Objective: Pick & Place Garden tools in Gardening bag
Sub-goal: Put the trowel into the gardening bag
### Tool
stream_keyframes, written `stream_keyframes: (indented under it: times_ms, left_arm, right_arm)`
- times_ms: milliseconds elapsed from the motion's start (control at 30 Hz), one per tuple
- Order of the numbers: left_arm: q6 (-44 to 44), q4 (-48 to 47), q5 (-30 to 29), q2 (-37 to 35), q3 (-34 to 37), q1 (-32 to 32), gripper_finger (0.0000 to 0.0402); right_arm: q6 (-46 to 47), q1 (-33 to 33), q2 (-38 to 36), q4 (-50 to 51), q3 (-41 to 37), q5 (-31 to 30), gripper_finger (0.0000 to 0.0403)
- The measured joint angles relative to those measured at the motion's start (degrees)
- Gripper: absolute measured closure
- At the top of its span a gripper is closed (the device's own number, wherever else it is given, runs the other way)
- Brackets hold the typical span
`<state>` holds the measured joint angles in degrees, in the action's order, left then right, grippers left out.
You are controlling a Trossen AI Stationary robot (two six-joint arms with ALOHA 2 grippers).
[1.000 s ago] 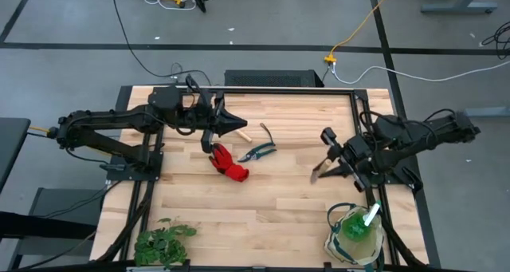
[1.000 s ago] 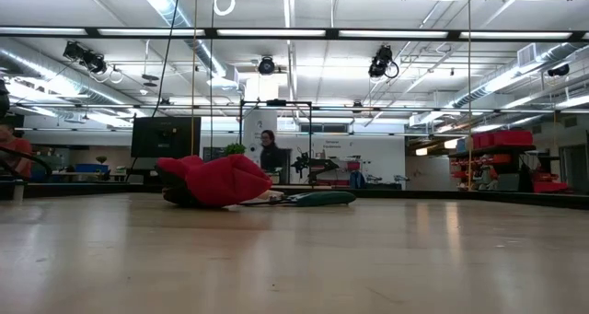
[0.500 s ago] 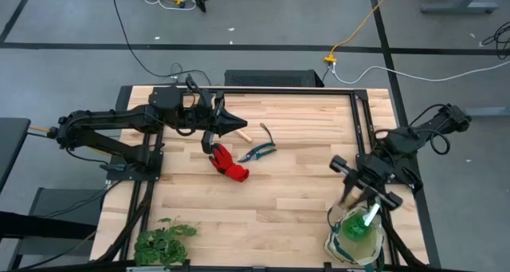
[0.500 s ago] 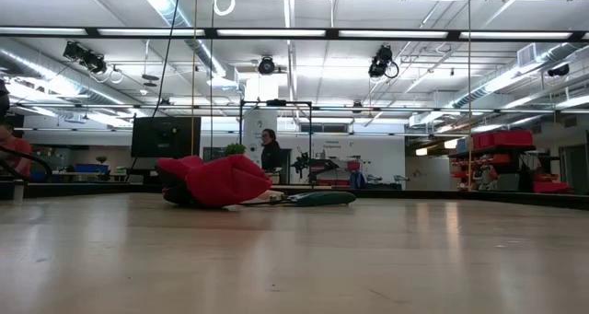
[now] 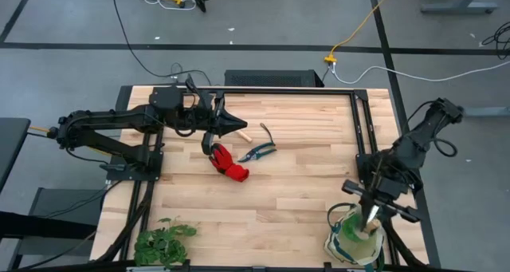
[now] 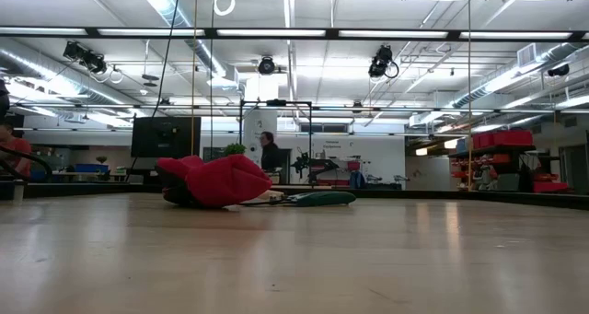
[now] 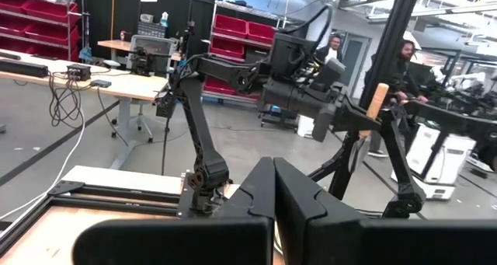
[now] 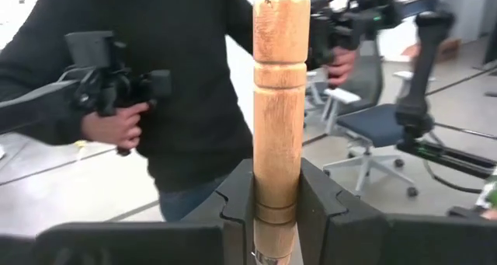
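At about five o'clock on the tabletop [image 5: 279, 200] the gardening bag [image 5: 341, 242] sits under the right gripper [image 5: 371, 214], jaws clamped on a stiff, light wooden tool handle [image 8: 276, 102], while the limp red glove [image 5: 228, 164] wants pinching mid-cloth.

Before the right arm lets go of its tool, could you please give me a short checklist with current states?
1. Right hand clamped on the wooden handle: ok.
2. Right hand over the gardening bag: ok.
3. Which tool that handle belongs to: cannot tell.
4. Left hand shut, holding nothing, away from the bag: ok.
5. Red glove and pruning shears packed: not ok, both lie mid-table.
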<state>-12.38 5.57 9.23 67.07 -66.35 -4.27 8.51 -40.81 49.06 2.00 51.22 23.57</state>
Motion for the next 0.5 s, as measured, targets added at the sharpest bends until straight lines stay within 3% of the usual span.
stream_keyframes:
  times_ms: [500]
  left_arm:
    - [0.17,-3.76,-0.06,0.02,0.00,0.02,0.0399]
  right_arm:
    - [-2.03,-8.05,1.50,6.44,0.00,-3.60,0.0346]
